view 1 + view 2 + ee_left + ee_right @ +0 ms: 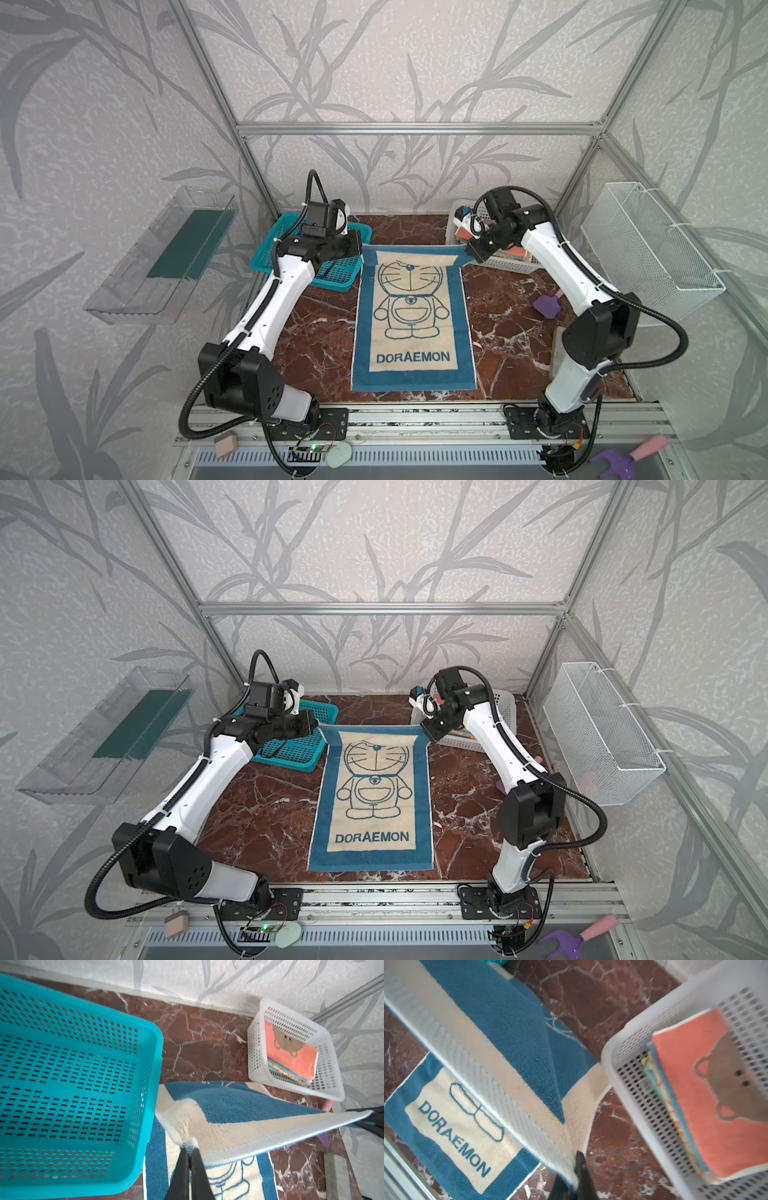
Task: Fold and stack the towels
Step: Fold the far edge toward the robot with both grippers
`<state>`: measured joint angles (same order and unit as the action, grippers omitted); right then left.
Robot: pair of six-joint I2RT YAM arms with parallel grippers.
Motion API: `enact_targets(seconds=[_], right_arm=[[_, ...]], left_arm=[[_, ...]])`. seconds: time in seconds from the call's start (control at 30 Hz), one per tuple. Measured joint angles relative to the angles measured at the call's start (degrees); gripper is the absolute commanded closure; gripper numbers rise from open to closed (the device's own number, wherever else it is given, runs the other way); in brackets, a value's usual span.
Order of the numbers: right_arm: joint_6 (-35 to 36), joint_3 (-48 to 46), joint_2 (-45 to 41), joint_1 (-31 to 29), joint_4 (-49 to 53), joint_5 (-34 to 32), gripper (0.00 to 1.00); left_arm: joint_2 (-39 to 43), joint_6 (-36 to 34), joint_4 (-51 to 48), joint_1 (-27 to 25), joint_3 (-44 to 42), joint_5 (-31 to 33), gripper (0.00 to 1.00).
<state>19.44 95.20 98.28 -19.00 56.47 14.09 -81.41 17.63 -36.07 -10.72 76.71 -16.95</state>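
The Doraemon towel looked like light, limp terry, the sort that sags wherever it is not held and clings to itself rather than sliding. I judged its corners the right place to take it, both at once, so that the hem would stay straight for a fold. That was where it was taken. The left gripper was pinched shut on the far left corner and the right gripper was closed on the far right one, with the far hem stretched between them, raised off the table, and a slack belly of cloth drooping behind it. The rest lay flat, face up and lengthwise on the red marble-look tabletop, between the two arms, its near hem close to the front rail. It showed a cream panel with a cartoon cat drawn in blue line and the word DORAEMON beneath, framed by a broad blue border, and the lifted underside showed the colours reversed. Just beside the left corner stood a teal plastic basket. By the right corner a white plastic basket held a folded stack topped by a coral-orange bear-face towel. The layers under it seemed blue and yellow, though they were too blurred for me to be sure.
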Motion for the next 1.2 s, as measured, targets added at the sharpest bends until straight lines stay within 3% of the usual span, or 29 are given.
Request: enact_targets(seconds=[0.27,0.4,0.53,0.77,0.93,1.07,1.2], right_arm=[[-11.61,-29.55,-14.53,-3.13,-11.26,9.84,1.0],[-19.26,-38.91,-10.29,-7.91,-14.71,10.93,1.0],[-25.77,-42.03,-3.21,-11.08,-16.98,10.67,1.0],[-28.7,-37.16,2.51,-10.6,-16.13,6.84,1.0],[-28.2,-31.76,5.42,-6.49,-14.78,1.57,1.0],[-27.5,-29.29,5.4,-2.84,-13.49,-1.03,1.0],[-26.32,-25.99,4.15,-2.84,-10.69,-2.1,1.0]], left_arm=[[12.68,6.62,0.9,-0.94,-27.82,-4.0,1.0],[13.33,11.28,2.27,-3.61,-37.05,-3.93,1.0],[11.23,14.27,5.18,-5.97,-42.05,-3.91,1.0],[5.27,17.27,13.2,-9.66,-44.22,-3.82,1.0],[0.07,18.56,20.31,-11.02,-41.9,-4.72,1.0],[-4.59,17.84,19.37,-10.97,-36.26,-4.11,1.0],[-4.42,15.3,13.38,-10.14,-28.52,-2.45,1.0]])
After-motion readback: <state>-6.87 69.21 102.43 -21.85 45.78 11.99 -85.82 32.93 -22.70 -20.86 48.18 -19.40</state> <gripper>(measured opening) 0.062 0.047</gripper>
